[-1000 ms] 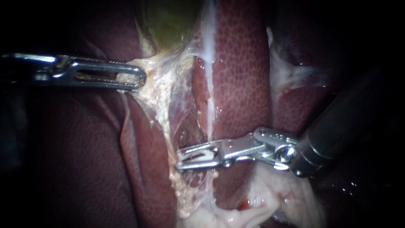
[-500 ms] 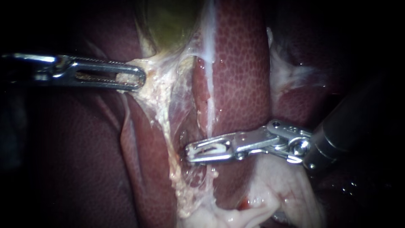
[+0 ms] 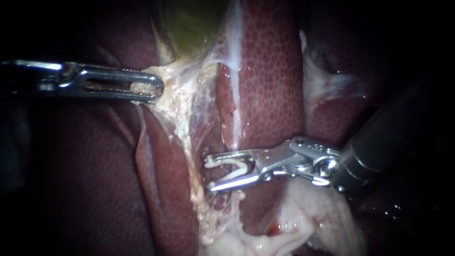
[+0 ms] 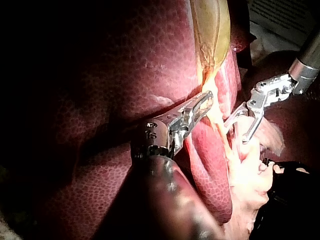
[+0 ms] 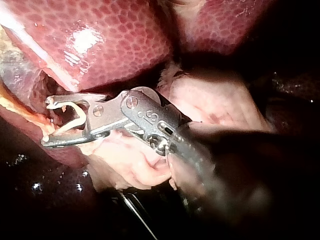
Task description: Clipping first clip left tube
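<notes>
My right instrument point(image 3: 207, 173) jaws gape wide, cradling the white clip point(image 3: 232, 167). The left tube point(image 3: 188, 147) is just beside the tips at 9 o'clock. My left instrument point(image 3: 156, 87) clamps pale tissue point(image 3: 173, 80).

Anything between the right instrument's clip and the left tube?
Nothing visible: the right instrument, jaws holding the clip, has its tips just short of the left tube, the gap bare. The left instrument grips tissue higher up.

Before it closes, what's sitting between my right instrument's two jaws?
An open white clip, its legs against both jaws of the right instrument; clearest in the endoscope and right wrist views.
</notes>
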Tool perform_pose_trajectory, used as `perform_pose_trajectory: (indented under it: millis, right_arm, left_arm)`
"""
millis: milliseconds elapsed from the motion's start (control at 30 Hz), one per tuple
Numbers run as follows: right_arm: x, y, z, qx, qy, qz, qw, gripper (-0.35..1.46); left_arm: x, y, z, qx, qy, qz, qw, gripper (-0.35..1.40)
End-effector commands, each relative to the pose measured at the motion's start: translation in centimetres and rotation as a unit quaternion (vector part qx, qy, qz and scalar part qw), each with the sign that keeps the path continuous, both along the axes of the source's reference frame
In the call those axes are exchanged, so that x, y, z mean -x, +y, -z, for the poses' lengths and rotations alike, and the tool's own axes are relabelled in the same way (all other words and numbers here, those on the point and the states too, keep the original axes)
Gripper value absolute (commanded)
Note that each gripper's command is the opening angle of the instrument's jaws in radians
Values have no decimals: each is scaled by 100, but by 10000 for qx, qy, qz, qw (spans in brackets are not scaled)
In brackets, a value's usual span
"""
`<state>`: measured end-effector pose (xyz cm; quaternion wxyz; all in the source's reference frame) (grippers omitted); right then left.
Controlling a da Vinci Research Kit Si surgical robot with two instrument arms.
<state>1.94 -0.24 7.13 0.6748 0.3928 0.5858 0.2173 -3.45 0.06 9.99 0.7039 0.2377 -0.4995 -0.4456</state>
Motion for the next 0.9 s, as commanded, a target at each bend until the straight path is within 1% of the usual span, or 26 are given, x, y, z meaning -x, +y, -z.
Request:
perform_pose_trajectory:
  millis: [33,200,333,567,800,900]
  right_arm:
    - [-1,-1,-1,5,-1,3,10000,49]
    - [-10,-8,-6,36,-7,3,10000,51]
    - [-13,-12,-6,46,-10,1,10000,51]
    - [-24,-22,0,55,22,75,10000,51]
    - [-39,-36,-3,77,105,157,9998,51]
    - [-42,-39,-2,42,150,183,9997,51]
  left_arm:
    - [0,0,0,0,0,0,10000,-35]
    - [0,0,0,0,1,1,10000,-35]
    - [0,0,1,0,1,1,10000,-35]
    - [0,0,0,0,2,2,10000,-35]
    - [1,0,1,0,2,2,10000,-35]
    - [0,0,1,0,2,2,10000,-35]
